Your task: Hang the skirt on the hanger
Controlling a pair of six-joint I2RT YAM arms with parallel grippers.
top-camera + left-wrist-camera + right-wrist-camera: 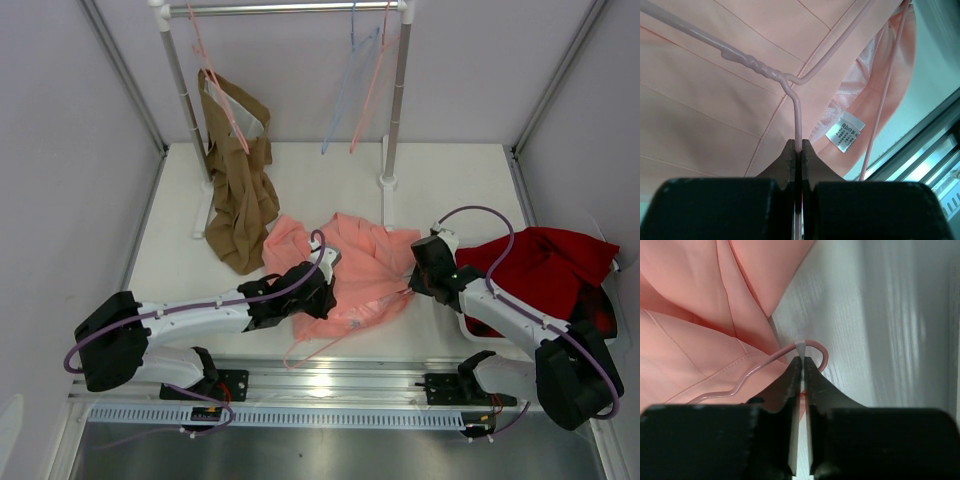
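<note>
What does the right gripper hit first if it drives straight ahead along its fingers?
The hanger: its bent corner curls over the right gripper at its tips, a pale strap looped over the wire seemingly already pinched. Past it only the table shows; depth unclear.

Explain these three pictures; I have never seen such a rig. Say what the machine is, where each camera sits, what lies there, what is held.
Two robot arms are bolted at the near edge of a white table, each ending in a two-finger gripper. The wide picture is from a fixed camera above and behind; the close-ups are from wrist cameras. On the table lie a salmon-pink fabric skirt and a dark red cloth; a brown garment hangs from a rail. The left gripper is shut on the neck of a thin pink wire hanger; the right gripper appears to pinch a pale strap looped over a bend of it.
</note>
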